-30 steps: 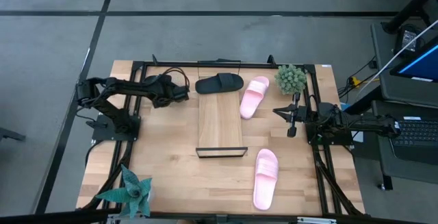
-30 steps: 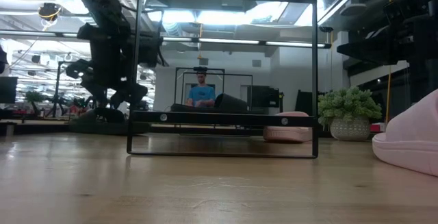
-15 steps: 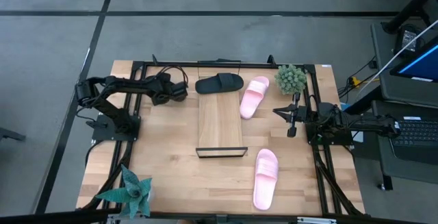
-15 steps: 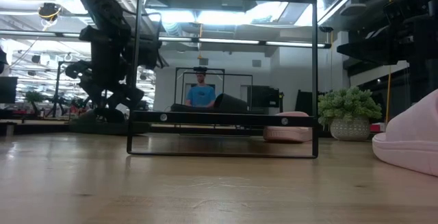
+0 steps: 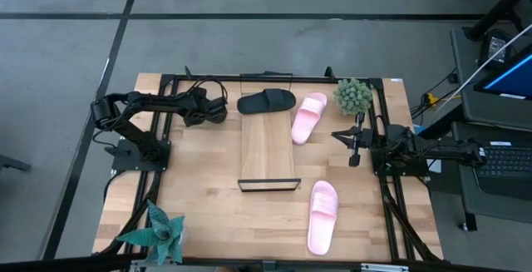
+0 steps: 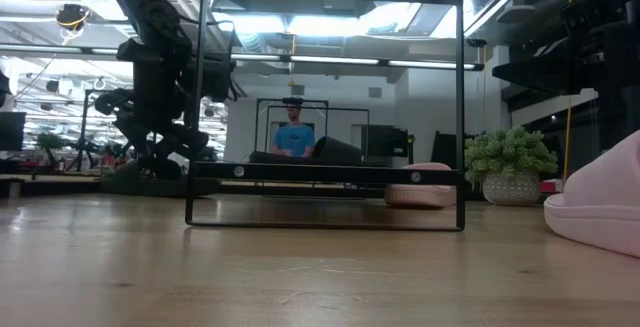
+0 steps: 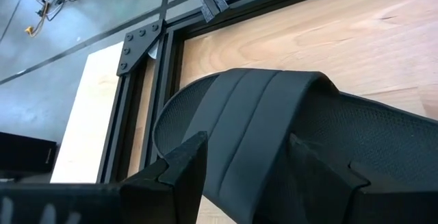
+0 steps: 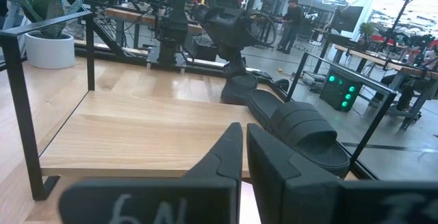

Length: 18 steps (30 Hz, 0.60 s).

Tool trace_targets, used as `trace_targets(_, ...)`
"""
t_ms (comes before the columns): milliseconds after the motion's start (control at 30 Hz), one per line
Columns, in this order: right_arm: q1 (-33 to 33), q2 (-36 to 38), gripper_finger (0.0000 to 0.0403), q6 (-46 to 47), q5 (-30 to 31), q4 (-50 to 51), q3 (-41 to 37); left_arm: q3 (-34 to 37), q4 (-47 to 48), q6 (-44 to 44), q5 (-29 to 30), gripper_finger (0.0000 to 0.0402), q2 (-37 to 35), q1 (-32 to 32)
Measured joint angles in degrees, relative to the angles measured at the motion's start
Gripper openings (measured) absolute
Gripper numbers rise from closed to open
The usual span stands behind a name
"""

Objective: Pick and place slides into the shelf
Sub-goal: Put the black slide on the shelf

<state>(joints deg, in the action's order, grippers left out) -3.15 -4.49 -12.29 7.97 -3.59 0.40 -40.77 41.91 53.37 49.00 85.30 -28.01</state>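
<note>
Fingers spread wide, left gripper (image 7: 243, 166) straddles a black slide (image 7: 287, 135) at the table's eleven o'clock, nothing held; closing off-centre could let it slip.

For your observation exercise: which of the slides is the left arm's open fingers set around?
The black slide under the left gripper, at the table's back-left corner. The other black slide lies beside the shelf.

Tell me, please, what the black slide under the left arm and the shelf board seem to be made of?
Black slide: probably moulded foam or rubber, matte, with a ribbed strap and a finely textured footbed. Shelf: light wood, judging by its visible grain and smooth finish.
</note>
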Motion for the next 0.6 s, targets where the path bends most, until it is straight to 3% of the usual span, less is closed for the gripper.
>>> trace_targets(300, 0.01, 0.00, 0.0026, 0.02, 0.00, -0.01, 0.00, 0.00, -0.02, -0.03, -1.76, 0.0179, 0.00, -0.11)
trace_targets(600, 0.01, 0.00, 0.0026, 0.02, 0.00, -0.01, 0.00, 0.00, -0.28, -0.01, -1.87, 0.0099, 0.00, -0.11)
